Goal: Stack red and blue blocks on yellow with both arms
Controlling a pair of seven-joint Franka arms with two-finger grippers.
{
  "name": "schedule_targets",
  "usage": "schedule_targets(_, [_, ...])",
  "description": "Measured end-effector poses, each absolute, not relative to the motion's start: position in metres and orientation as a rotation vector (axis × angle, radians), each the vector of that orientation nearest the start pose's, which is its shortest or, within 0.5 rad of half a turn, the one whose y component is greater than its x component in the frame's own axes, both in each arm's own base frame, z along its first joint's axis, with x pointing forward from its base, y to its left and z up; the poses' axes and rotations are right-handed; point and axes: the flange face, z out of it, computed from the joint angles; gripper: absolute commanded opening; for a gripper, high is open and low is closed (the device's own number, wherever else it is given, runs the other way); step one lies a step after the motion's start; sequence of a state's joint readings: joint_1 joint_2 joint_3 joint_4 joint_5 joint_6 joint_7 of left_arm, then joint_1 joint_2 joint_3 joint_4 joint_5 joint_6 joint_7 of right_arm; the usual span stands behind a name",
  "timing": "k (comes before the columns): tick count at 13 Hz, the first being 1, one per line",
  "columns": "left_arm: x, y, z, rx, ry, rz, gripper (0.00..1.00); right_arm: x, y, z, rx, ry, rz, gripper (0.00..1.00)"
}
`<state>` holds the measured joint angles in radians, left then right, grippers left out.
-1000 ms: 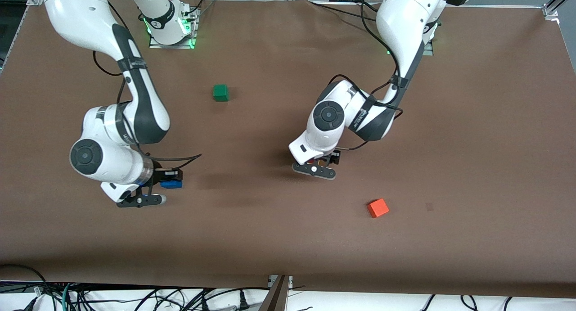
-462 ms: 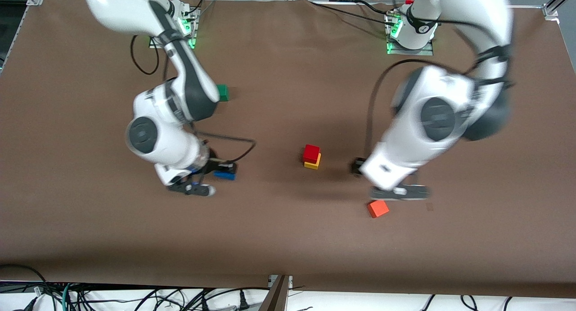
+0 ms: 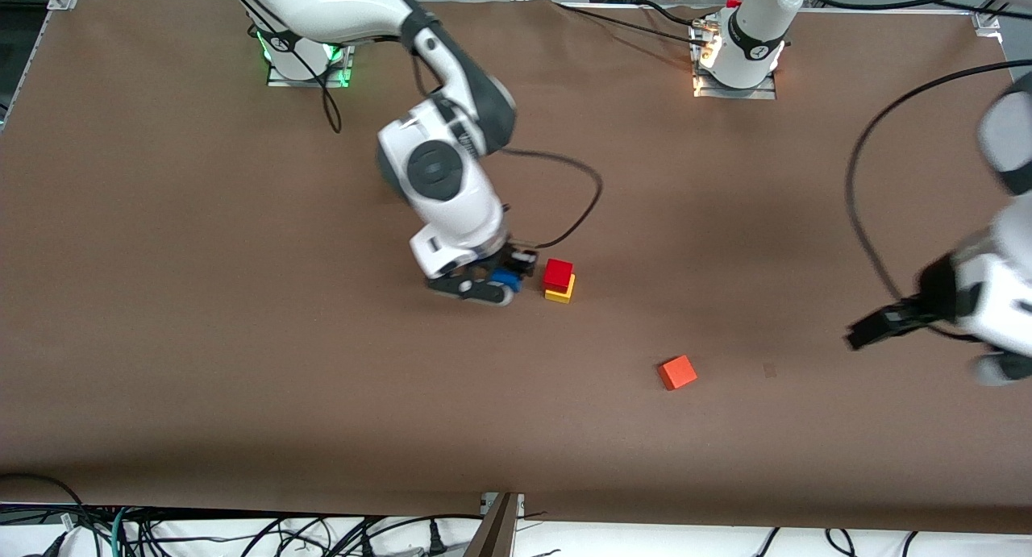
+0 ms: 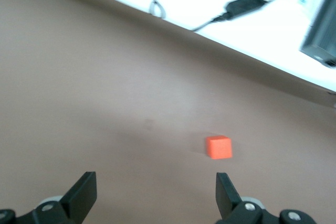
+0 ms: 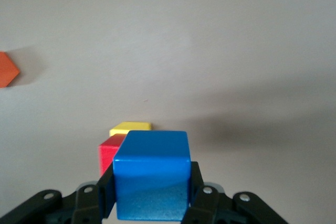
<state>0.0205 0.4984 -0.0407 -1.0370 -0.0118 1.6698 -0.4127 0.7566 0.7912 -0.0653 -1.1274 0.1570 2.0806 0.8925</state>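
Note:
The red block (image 3: 558, 273) sits on the yellow block (image 3: 561, 292) near the middle of the table. My right gripper (image 3: 501, 282) is shut on the blue block (image 3: 505, 280) and holds it in the air just beside that stack, toward the right arm's end. In the right wrist view the blue block (image 5: 152, 174) fills the gap between the fingers, with the red block (image 5: 109, 153) and the yellow block (image 5: 129, 127) past it. My left gripper (image 3: 875, 325) is up at the left arm's end of the table, open and empty (image 4: 156, 195).
An orange-red cube (image 3: 677, 372) lies nearer the front camera than the stack, toward the left arm's end; it also shows in the left wrist view (image 4: 218, 147) and the right wrist view (image 5: 7, 69). The right arm's cable (image 3: 576, 210) loops above the table.
My right gripper has carried the blue block across toward the stack. My left arm has swung away from the stack to its own end of the table.

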Motion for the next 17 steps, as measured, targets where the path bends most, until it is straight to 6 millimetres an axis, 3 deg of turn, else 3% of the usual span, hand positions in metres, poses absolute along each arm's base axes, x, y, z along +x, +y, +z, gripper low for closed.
schedule_targets(2, [0.694,0.026,0.584,-3.109,-0.704,-0.144,1.0,0.569,0.543,0.337,-2.907,0.362,-0.144,0.44])
schedule_targets(5, [0.681,0.035,0.586,-3.095,-0.717,-0.041,1.0,0.566,0.555,0.319,-2.883,0.369,-0.18,0.45])
schedule_targets(8, [0.671,0.036,0.574,-3.134,-0.432,0.118,1.0,0.561,0.561,0.32,-2.873,0.399,-0.179,0.49])
schedule_targets(12, [0.664,0.031,0.574,-3.167,-0.136,0.183,1.0,0.552,0.57,0.317,-2.882,0.394,-0.181,0.58])
schedule_targets(13, [0.661,0.029,0.576,-3.17,-0.101,0.186,1.0,0.552,0.57,0.315,-2.885,0.395,-0.18,0.63])
schedule_targets(14, [0.655,0.026,0.578,-3.17,-0.076,0.185,1.0,0.553,0.57,0.313,-2.887,0.396,-0.18,0.73])
schedule_targets(15, [0.647,0.021,0.58,-3.17,-0.06,0.162,1.0,0.553,0.569,0.313,-2.888,0.398,-0.182,1.0])
schedule_targets(17, [0.628,0.014,0.582,-3.167,-0.046,0.126,1.0,0.554,0.568,0.313,-2.889,0.4,-0.184,1.0])
